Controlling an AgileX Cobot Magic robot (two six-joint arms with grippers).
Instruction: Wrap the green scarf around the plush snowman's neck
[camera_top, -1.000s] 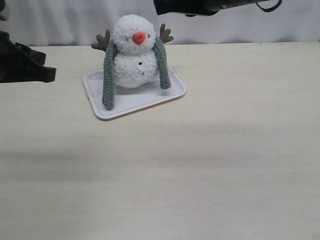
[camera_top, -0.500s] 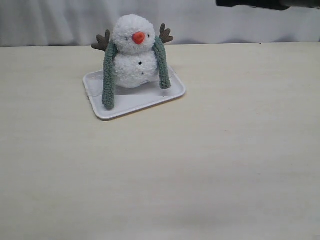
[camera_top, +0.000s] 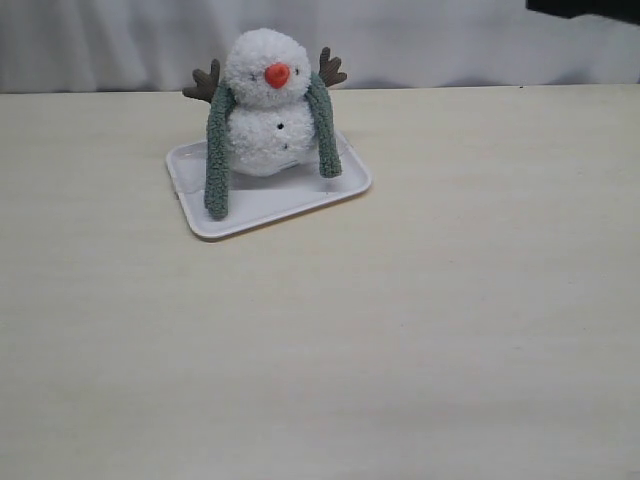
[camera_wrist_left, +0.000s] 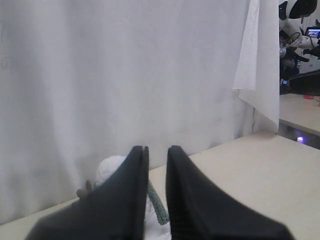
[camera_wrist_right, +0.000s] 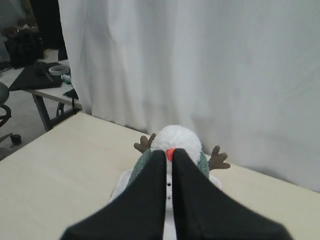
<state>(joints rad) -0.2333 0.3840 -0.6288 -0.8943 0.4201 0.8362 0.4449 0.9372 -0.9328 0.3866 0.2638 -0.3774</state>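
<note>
Right gripper (camera_wrist_right: 168, 153) nearly shut, left gripper (camera_wrist_left: 157, 149) barely parted; green scarf (camera_top: 216, 170) hangs uncrossed, may slide off plush snowman (camera_top: 262, 130).

Matte black all over: smooth, wedge-shaped left fingers (camera_wrist_left: 131, 200) with flat inner faces and rounded tips, widening toward the wrist, matching plain right fingers (camera_wrist_right: 150, 200) of the same tapering form, and a dark sliver of arm casing (camera_top: 585, 8).
</note>
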